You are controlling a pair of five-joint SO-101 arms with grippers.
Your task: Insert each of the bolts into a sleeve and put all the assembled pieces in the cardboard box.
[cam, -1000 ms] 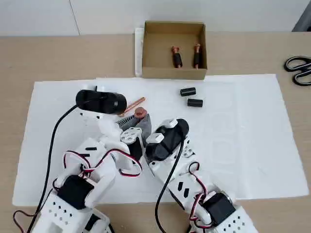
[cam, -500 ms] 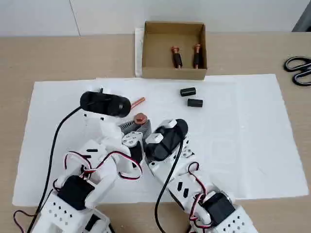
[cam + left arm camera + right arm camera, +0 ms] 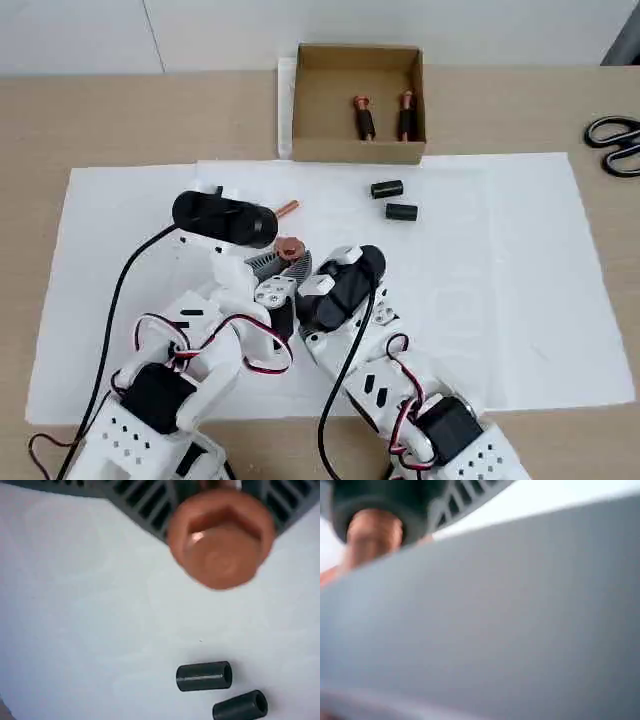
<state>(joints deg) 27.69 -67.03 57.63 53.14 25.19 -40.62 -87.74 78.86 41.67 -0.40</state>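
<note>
**Bolt held up between the two arms, sleeves waiting on the paper**

The left pincer (image 3: 277, 259) is clamped on a copper bolt (image 3: 220, 539). Its ribbed grey fingers (image 3: 142, 500) sit close on either side, behind the broad head. From above, the shank is hidden by the head, so how deep the grip goes cannot be told. The bolt is in the middle of the white paper (image 3: 500, 280) and seems to be lifted clear of it. Held that way, its free end can probably be offered to a sleeve or to the other arm.

The right pincer (image 3: 305, 268) is just beside the held bolt, on its near right. Its own camera looks along a blurred grey jaw at the copper shank. Whether its jaws are apart or together cannot be told. Standing this close, it is probably there to help with the joining or to take the bolt over.

A second bolt (image 3: 285, 210) lies flat on the paper just beyond the left pincer, partly under the arm's black camera. Two black sleeves (image 3: 387, 188) (image 3: 401, 212) lie on their sides farther right, near each other but not touching. Both are empty and within easy reach for the next pairing.

The cardboard box (image 3: 356, 150) stands at the far edge of the paper. It holds two finished pieces (image 3: 363, 118) (image 3: 405, 114) side by side, so about half the job looks done.
</note>
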